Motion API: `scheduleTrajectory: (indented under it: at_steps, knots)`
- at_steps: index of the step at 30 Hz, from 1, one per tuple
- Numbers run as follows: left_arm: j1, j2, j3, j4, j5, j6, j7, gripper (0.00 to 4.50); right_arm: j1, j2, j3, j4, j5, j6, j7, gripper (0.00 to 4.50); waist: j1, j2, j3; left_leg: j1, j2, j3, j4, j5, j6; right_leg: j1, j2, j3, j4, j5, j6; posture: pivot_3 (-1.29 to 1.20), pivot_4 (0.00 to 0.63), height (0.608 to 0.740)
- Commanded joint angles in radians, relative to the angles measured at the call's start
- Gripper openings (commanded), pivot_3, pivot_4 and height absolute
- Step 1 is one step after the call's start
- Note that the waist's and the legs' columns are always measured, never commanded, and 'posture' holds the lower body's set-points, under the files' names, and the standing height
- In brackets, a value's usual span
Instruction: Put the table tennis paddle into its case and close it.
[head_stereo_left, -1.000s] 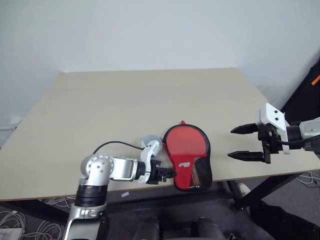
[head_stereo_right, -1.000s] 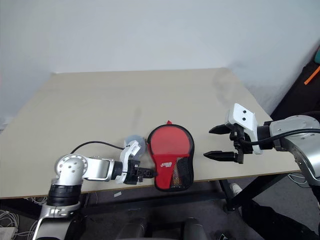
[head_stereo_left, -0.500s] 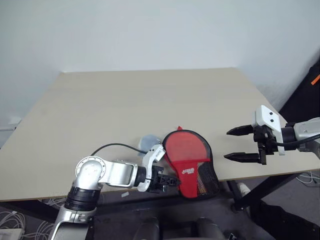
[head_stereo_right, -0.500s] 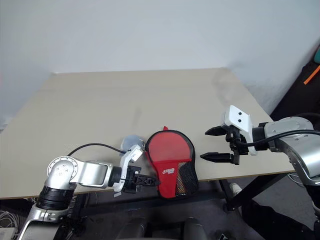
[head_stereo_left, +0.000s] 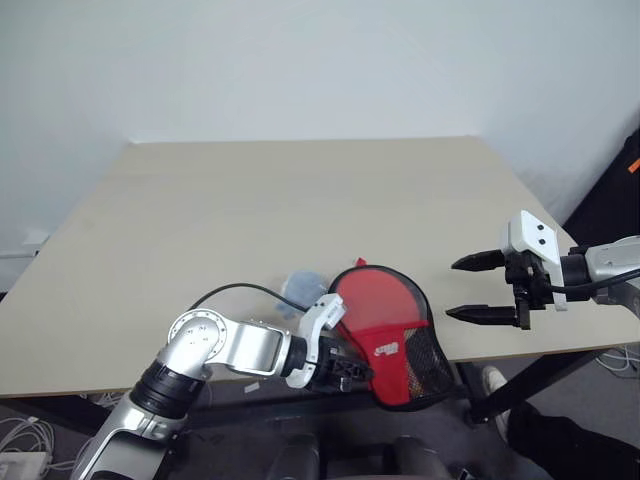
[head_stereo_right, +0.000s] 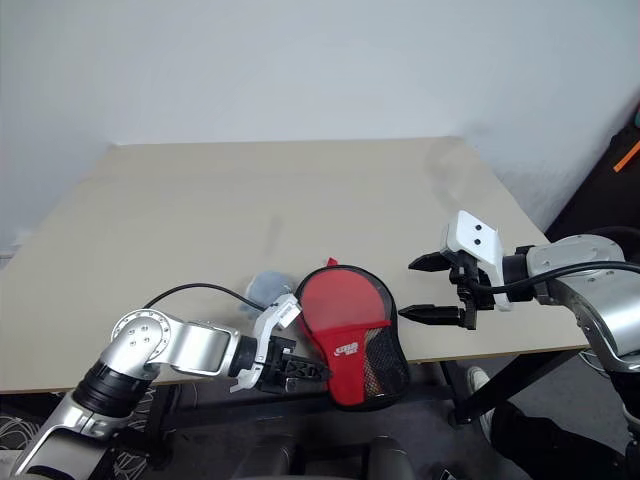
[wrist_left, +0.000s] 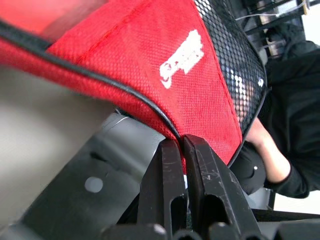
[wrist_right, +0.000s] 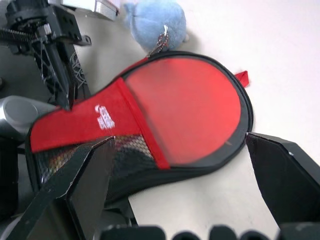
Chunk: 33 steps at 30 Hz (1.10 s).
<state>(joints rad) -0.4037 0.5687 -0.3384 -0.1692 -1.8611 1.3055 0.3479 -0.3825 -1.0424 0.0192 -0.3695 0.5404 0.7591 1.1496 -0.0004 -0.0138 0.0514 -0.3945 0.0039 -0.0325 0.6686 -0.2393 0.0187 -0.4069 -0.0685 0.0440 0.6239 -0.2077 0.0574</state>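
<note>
The case (head_stereo_left: 385, 325) lies at the near edge of the counter (head_stereo_left: 300, 200), its narrow handle end with the black mesh patch (head_stereo_left: 428, 355) hanging out past the edge and its round end back on the surface. Its long axis runs from the edge inward across the counter. The table tennis paddle (wrist_right: 187, 107) appears to sit inside, its red face showing through the clear panel. The left pincer (head_stereo_left: 345, 368) is clamped on the case's black-trimmed rim at the narrow end, fingers together on the fabric. The right pincer (head_stereo_left: 490, 288) hovers well apart to the right, fingers spread wide and empty, pointing toward the case. A small blue-grey lump (head_stereo_left: 303, 287) rests just beside the round end. The left arm is nearer, so closing probably depends on the right one coming in.
</note>
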Motion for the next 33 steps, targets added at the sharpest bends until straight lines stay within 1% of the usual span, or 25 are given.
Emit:
scheduleTrajectory:
  at_steps: [1, 5, 9, 12, 15, 17, 20, 22, 24, 25, 27, 30, 33]
  knots:
    - [-0.031, -0.011, -0.016, -0.023, -0.002, -0.024, -0.020, 0.06, -0.020, 0.002, -0.021, -0.021, 0.011, -0.002, -0.004, 4.50, 0.000, 0.000, 0.000, 0.000, 0.000, 0.000, 0.000, 0.000, 0.000, 0.000, 0.000, 0.000, 0.000, 0.000, 0.000, 0.00, 0.000, 0.740]
    - [-0.038, -0.011, -0.029, -0.022, 0.010, -0.027, -0.026, 0.06, -0.023, 0.005, -0.020, -0.024, 0.013, 0.000, -0.005, 4.50, 0.000, 0.000, 0.000, 0.000, 0.000, 0.000, 0.000, 0.000, 0.000, 0.000, 0.000, 0.000, 0.000, 0.000, 0.000, 0.00, 0.000, 0.740]
    - [-0.038, 0.022, -0.030, -0.032, 0.030, -0.008, -0.055, 0.06, -0.027, 0.008, -0.018, -0.021, 0.012, 0.001, -0.004, 4.50, 0.000, 0.000, 0.000, 0.000, 0.000, 0.000, 0.000, 0.000, 0.000, 0.000, 0.000, 0.000, 0.000, 0.000, 0.000, 0.00, 0.000, 0.740]
    - [-0.039, 0.054, -0.023, -0.045, 0.039, 0.008, -0.091, 0.70, -0.033, 0.010, -0.015, -0.017, 0.013, 0.002, -0.004, 4.50, 0.000, 0.000, 0.000, 0.000, 0.000, 0.000, 0.000, 0.000, 0.000, 0.000, 0.000, 0.000, 0.000, 0.000, 0.000, 0.00, 0.000, 0.740]
    - [-0.044, 0.098, -0.004, -0.060, 0.050, 0.021, -0.134, 1.74, -0.037, 0.011, -0.013, -0.013, 0.014, 0.003, -0.003, 4.50, 0.000, 0.000, 0.000, 0.000, 0.000, 0.000, 0.000, 0.000, 0.000, 0.000, 0.000, 0.000, 0.000, 0.000, 0.000, 0.00, 0.000, 0.740]
    - [-0.051, 0.136, 0.026, -0.070, 0.090, 0.025, -0.175, 2.42, -0.039, 0.012, -0.013, -0.011, 0.016, 0.004, -0.002, 4.50, 0.000, 0.000, 0.000, 0.000, 0.000, 0.000, 0.000, 0.000, 0.000, 0.000, 0.000, 0.000, 0.000, 0.000, 0.000, 0.00, 0.000, 0.740]
    - [-0.058, 0.219, 0.088, -0.120, 0.099, 0.040, -0.276, 3.43, -0.037, 0.012, -0.015, -0.010, 0.018, 0.005, -0.001, 4.50, -0.001, 0.000, 0.000, 0.000, 0.000, 0.000, 0.000, 0.000, 0.000, -0.001, 0.000, 0.000, 0.000, 0.000, 0.000, 0.00, 0.000, 0.740]
    - [-0.065, 0.252, 0.116, -0.168, 0.136, 0.040, -0.344, 3.43, -0.039, 0.015, -0.014, -0.005, 0.017, 0.003, 0.000, 4.50, -0.001, 0.000, 0.000, 0.000, 0.000, 0.000, 0.000, 0.000, 0.000, -0.001, 0.000, 0.000, 0.000, 0.000, 0.000, 0.00, 0.000, 0.740]
    - [-0.082, 0.252, 0.127, -0.220, 0.232, 0.013, -0.408, 3.43, -0.044, 0.020, -0.009, 0.004, 0.013, -0.001, -0.001, 4.50, 0.000, 0.000, 0.000, 0.000, 0.000, 0.001, 0.000, 0.000, -0.001, -0.001, 0.000, 0.000, -0.001, 0.000, 0.000, 0.00, 0.000, 0.740]
    - [-0.092, 0.224, 0.126, -0.230, 0.286, -0.018, -0.418, 3.22, -0.051, 0.026, -0.004, 0.007, 0.011, -0.002, -0.004, 4.50, 0.001, 0.000, 0.000, 0.000, 0.000, 0.001, 0.000, 0.000, -0.001, -0.001, -0.001, 0.000, -0.001, 0.000, 0.000, 0.00, 0.000, 0.740]
    - [-0.105, 0.171, 0.109, -0.252, 0.396, -0.074, -0.452, 2.77, -0.066, 0.039, 0.004, 0.015, 0.008, 0.000, -0.008, 4.50, 0.003, 0.000, 0.000, 0.000, -0.001, 0.001, 0.000, -0.002, -0.003, -0.001, -0.001, 0.000, -0.001, 0.000, 0.000, 0.00, 0.000, 0.740]
    - [-0.115, 0.077, 0.060, -0.279, 0.574, -0.158, -0.500, 1.71, -0.097, 0.061, 0.019, 0.035, -0.004, 0.002, -0.018, 4.50, 0.002, 0.000, 0.000, 0.000, -0.001, 0.001, 0.000, 0.000, -0.001, 0.000, -0.001, 0.000, -0.001, 0.000, 0.000, 0.00, 0.000, 0.740]
    - [-0.109, 0.017, -0.007, -0.287, 0.765, -0.250, -0.558, 0.64, -0.136, 0.085, 0.038, 0.061, -0.013, 0.003, -0.027, 4.50, 0.000, 0.000, 0.000, 0.000, 0.000, 0.001, 0.000, 0.000, 0.000, 0.000, 0.000, 0.000, -0.001, 0.000, 0.000, 0.00, 0.000, 0.740]
